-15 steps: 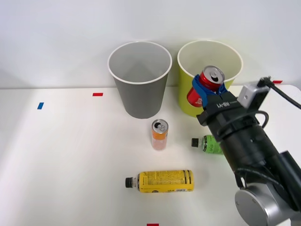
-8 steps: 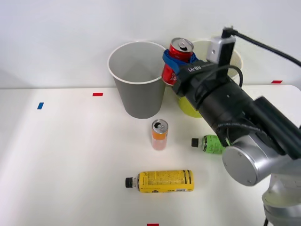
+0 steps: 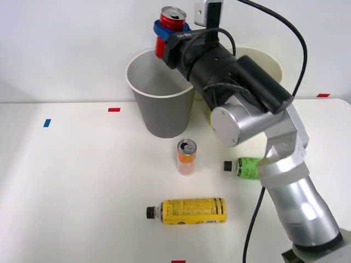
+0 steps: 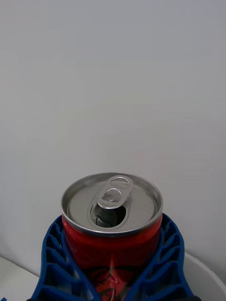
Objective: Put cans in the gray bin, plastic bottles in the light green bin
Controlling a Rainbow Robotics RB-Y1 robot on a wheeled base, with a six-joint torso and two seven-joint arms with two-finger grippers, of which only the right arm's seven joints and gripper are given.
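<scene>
The right arm's blue ribbed gripper is clamped around the small red metal can, held upright above the far rim of the tall tapered gray bin. Its opened tab suggests a light, thin-walled, slippery can, best gripped gently at mid-body, as the fingers do.

Light green bin mostly hidden behind the arm; green-labelled bottle partly covered too; red can cut off below.
</scene>
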